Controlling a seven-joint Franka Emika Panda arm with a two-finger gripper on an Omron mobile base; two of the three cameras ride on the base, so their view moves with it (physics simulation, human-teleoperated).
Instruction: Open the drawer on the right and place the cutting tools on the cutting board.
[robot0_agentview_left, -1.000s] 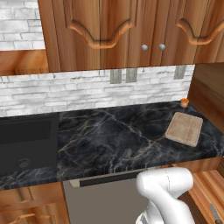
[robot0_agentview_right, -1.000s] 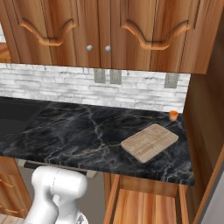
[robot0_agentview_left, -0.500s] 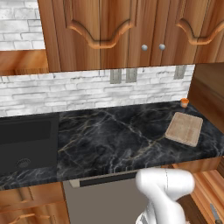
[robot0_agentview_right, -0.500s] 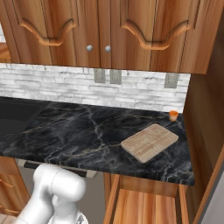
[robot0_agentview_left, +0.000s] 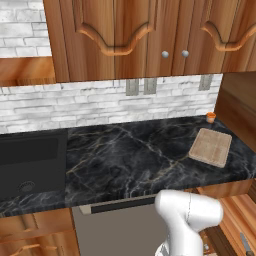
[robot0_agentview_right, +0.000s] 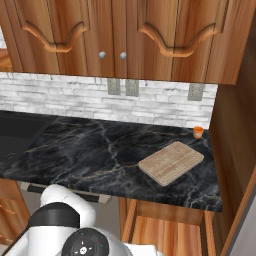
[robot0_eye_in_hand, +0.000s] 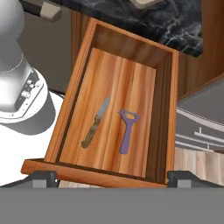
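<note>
Cutting board (robot0_eye_in_hand: 146, 2) cut off by hand view's top edge; drawer (robot0_agentview_left: 239, 220) fully visible there.

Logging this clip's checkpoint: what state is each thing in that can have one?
drawer: pulled open, two tools lying inside.
knife: flat on the drawer floor, untouched.
purple-handled tool: flat beside the knife, apart from it.
cutting board: on the counter, bare.
orange cup: upright.
gripper: fingers spread wide, holding nothing.

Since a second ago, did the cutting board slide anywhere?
No. The cutting board sits at the same spot on the black counter, the same gap from the small orange cup behind it.
</note>
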